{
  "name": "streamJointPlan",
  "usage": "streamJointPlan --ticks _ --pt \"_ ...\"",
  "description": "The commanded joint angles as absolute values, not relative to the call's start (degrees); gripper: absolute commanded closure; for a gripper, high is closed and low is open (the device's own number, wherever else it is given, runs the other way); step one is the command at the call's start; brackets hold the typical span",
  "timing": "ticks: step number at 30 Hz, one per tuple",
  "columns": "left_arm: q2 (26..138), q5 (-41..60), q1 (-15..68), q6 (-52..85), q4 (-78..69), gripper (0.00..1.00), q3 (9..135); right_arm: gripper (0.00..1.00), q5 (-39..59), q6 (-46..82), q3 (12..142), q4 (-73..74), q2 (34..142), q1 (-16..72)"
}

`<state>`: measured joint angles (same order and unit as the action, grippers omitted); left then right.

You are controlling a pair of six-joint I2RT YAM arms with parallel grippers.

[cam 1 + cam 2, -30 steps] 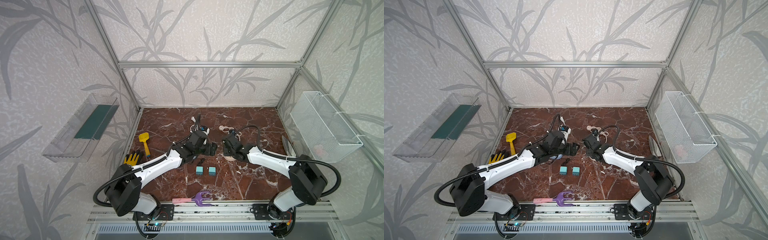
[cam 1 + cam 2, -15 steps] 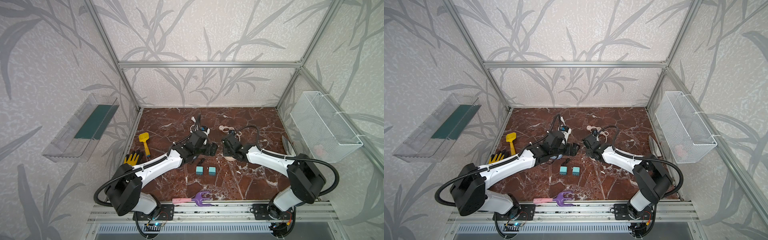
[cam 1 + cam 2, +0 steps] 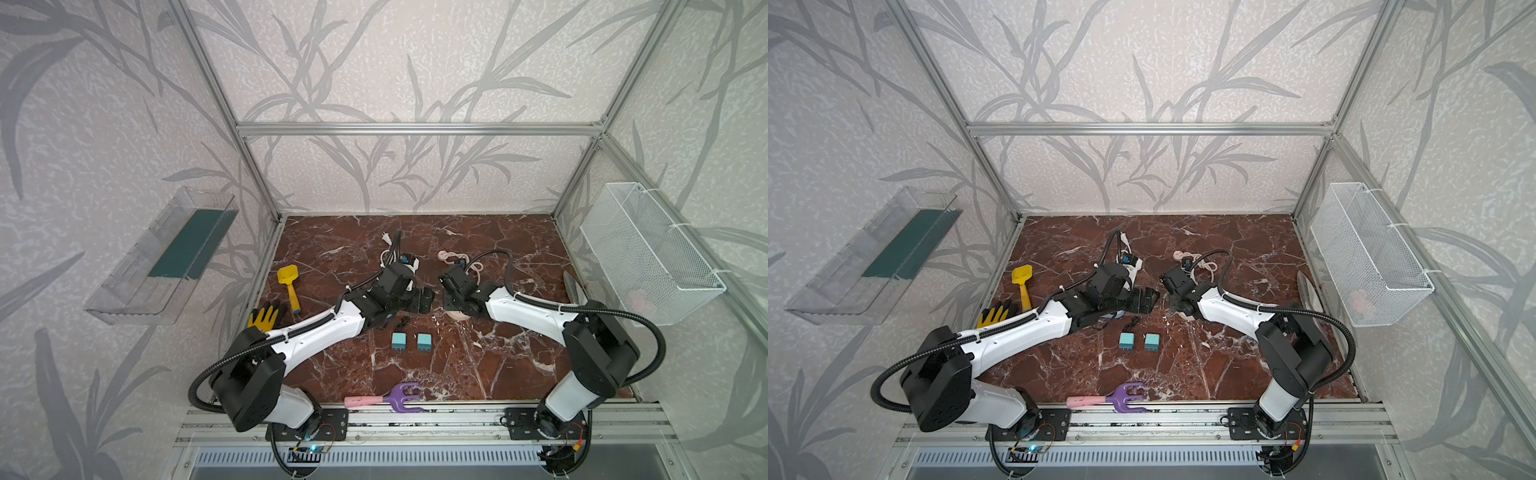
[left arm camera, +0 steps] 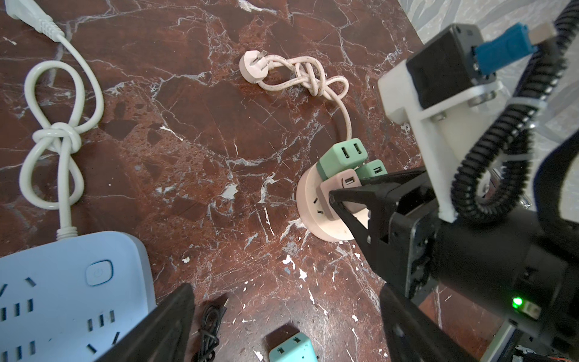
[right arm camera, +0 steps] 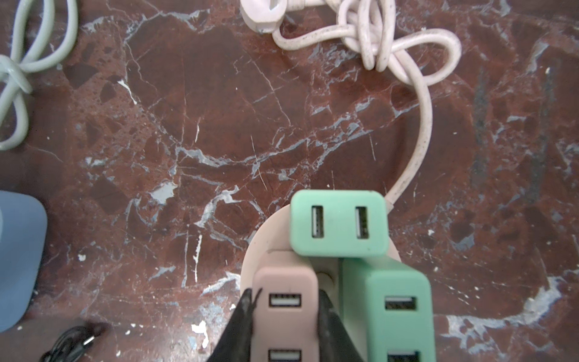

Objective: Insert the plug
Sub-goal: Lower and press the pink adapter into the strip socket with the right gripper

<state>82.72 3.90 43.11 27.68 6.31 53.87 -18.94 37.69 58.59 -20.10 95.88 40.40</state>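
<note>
Left arm [image 3: 1025, 332] and right arm [image 3: 1229, 311] facing mid-floor, teal chargers [image 3: 1126, 341] nearby, purple rake [image 3: 1127, 397] in front

A robot lab cell: aluminium frame [image 3: 415, 129], wallpapered panels [image 3: 415, 62], marble-patterned floor [image 3: 498, 353].

In both top views the right arm [image 3: 598, 353] [image 3: 1296, 353] moves a tiny bit. Its big black elbow now sits a little more to the left of the frame, and a little higher.

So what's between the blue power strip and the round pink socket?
Bare marble, in the left wrist view, from blue power strip to round pink socket; a black cable lies just aside.
</note>
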Motion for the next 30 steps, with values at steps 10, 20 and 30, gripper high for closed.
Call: streamJointPlan --ticks 10,20,30 --pt "81.52 1.31 42.98 28.8 3.79 0.09 50.16 1.0 -4.84 39.86 51.29 -32.8 103.52 40.5" --pt "82.17 2.25 42.98 27.51 4.9 0.09 51.09 1.0 -0.93 37.13 55.06 -35.37 109.93 38.95" --pt "82.53 2.45 42.99 27.59 4.92 0.08 50.89 1.0 3.28 36.97 56.32 -35.25 113.84 38.42"
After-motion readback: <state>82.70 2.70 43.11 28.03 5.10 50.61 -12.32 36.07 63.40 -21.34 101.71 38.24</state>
